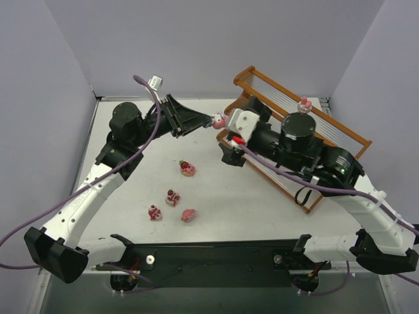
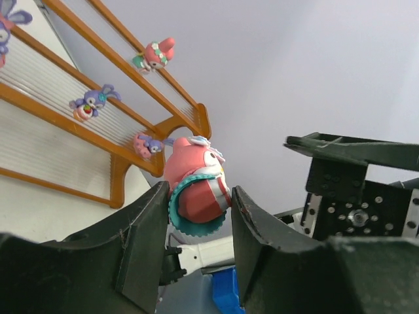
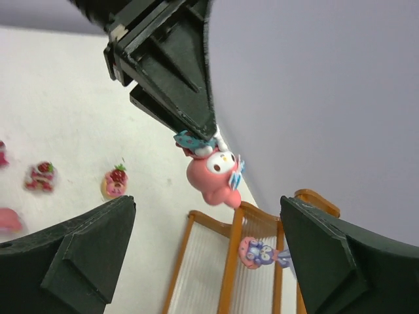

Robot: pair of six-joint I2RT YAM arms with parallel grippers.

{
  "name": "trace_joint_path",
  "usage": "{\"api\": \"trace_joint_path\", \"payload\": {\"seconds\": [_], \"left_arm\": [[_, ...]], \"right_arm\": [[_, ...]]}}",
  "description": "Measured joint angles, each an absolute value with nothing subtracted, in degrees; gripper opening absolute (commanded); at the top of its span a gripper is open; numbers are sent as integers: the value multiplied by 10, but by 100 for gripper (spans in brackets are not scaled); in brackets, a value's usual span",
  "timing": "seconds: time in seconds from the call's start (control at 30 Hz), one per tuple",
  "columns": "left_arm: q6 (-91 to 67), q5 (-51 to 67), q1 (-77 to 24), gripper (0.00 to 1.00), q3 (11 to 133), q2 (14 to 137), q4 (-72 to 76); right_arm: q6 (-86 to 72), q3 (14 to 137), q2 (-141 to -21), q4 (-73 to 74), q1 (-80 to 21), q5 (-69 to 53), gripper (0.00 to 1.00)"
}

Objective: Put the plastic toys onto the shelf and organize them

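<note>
Left arm (image 1: 98,180) stretches forward and right, elbow raised, left tool (image 1: 209,121) pointing right, fingers (image 2: 147,229) clamped tight on a toy (image 2: 196,190) held in the air. Right arm (image 1: 366,203) folds back leftward from its base, right tool (image 3: 206,199) facing the left tool tip to tip, close but apart, jaws spread wide, not touching the toy

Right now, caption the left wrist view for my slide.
Left tool pinches a pink bunny toy near the orange wooden shelf corner.
</note>
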State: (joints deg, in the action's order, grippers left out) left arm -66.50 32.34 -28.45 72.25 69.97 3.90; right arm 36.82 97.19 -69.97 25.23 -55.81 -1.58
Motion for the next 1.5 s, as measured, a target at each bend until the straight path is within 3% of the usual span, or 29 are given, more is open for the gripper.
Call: {"api": "trace_joint_path", "payload": {"seconds": [0.1,0.3,0.47,0.6,0.67,0.8,0.87,1.0,1.5], "left_arm": [[-639,297,-284,0,722,681,38],[-595,255,-284,0,712,631,73],[-568,241,-285,0,682,609,155],[-558,235,-287,0,663,608,212],[-557,232,-288,0,654,607,244],[-554,224,-288,0,632,599,292],[-553,220,-288,0,626,594,311],[-552,208,-289,0,618,586,337],[-547,173,-296,0,584,578,394]], "right_arm": [[288,990,-672,248,-543,-26,96],[-55,1080,-701,203,-373,-126,83],[-358,1015,-730,63,-344,-232,75],[-480,987,-784,-5,-344,-261,70],[-515,977,-799,-12,-344,-264,67],[-553,970,-800,-26,-344,-264,48],[-568,965,-794,-49,-345,-263,43],[-587,950,-780,-73,-346,-263,40],[-609,946,-780,-94,-354,-265,43]]}}
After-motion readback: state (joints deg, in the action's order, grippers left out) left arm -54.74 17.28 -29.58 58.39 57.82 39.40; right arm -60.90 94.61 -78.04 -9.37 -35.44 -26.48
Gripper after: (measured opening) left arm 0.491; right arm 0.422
